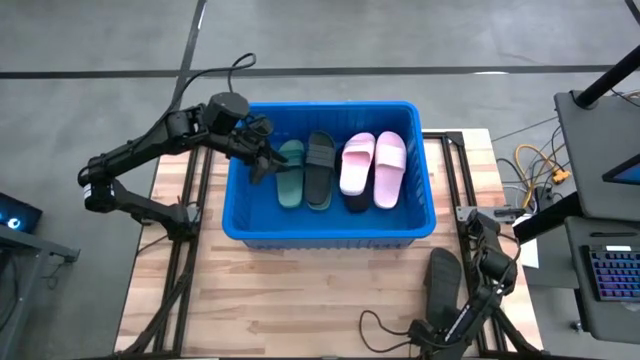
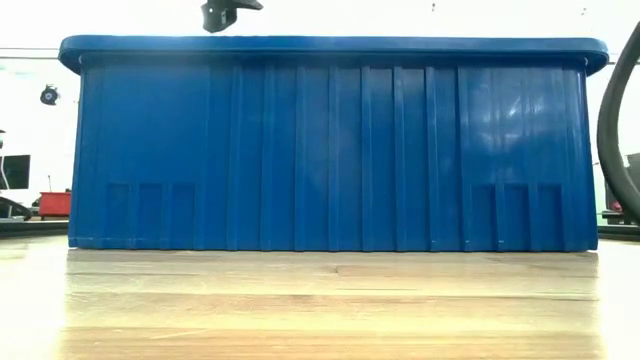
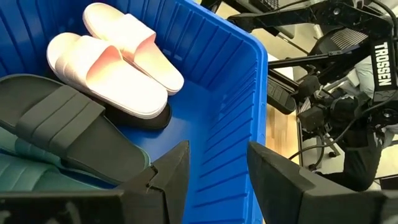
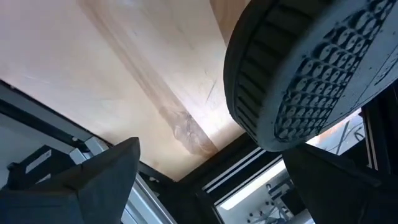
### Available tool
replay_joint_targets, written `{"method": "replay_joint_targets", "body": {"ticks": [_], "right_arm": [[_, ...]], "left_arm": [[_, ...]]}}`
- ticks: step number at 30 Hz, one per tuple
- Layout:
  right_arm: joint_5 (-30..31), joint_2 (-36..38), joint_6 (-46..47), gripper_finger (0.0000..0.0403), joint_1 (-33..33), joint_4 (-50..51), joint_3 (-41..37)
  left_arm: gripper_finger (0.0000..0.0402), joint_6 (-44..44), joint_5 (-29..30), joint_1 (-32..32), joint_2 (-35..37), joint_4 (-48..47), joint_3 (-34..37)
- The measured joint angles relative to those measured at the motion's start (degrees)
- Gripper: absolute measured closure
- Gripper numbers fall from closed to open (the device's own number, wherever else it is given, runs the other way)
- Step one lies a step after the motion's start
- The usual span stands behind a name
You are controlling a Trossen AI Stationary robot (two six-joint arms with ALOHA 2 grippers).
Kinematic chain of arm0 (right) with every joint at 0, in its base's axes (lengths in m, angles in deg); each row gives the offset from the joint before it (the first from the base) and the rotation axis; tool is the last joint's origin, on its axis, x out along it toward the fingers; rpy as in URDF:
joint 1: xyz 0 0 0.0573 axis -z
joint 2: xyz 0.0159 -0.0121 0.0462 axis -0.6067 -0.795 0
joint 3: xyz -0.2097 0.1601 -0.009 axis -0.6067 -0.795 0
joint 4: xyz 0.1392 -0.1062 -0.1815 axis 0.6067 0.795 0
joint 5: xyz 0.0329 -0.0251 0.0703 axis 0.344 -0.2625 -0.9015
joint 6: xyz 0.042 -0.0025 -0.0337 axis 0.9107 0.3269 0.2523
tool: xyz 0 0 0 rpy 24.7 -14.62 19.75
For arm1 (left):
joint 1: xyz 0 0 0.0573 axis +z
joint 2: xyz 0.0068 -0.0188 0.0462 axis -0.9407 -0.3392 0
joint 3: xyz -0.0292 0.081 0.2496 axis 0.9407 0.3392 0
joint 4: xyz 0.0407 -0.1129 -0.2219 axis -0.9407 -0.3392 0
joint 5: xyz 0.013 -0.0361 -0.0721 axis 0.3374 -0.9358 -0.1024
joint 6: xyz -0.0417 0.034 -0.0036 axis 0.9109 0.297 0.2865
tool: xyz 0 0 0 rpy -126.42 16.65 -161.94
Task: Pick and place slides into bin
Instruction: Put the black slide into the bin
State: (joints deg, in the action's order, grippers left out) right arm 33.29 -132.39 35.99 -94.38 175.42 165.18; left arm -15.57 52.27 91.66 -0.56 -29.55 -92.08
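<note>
A dark grey slide (image 1: 443, 277) lies sole-up on the wooden table (image 1: 300, 300), in front of the blue bin (image 1: 330, 238) near its right corner, and the right gripper (image 1: 478, 262) stands just beside it with its fingers spread wide and holding nothing. Inside the bin lie a green slide (image 1: 290, 172), a charcoal slide (image 1: 319, 168) and two pink slides (image 1: 372, 168) resting on a black one. The left gripper (image 1: 262, 160) hangs over the bin's left part beside the green slide, its fingers partly apart and empty.

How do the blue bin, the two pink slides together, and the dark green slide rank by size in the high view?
1. Blue bin, clearly largest.
2. Two pink slides together.
3. Dark green slide, partly hidden by the left gripper.
</note>
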Motion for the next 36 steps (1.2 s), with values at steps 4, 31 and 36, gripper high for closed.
{"method": "replay_joint_targets", "body": {"ticks": [4,31,36], "right_arm": [[0.1,0.7,1.7,0.002,0.0,0.1,-0.3],[7.5,4.0,-7.1,0.0024,1.2,-0.2,-9.3],[7.2,4.0,-8.7,0.0024,2.3,-1.8,-13.6]], "left_arm": [[0.0258,0.2,0.0,-0.6,0.1,0.0,0.0],[0.0258,1.4,0.0,-1.0,0.1,0.0,0.0],[0.0258,1.4,0.0,-1.3,0.1,0.0,0.0]]}}
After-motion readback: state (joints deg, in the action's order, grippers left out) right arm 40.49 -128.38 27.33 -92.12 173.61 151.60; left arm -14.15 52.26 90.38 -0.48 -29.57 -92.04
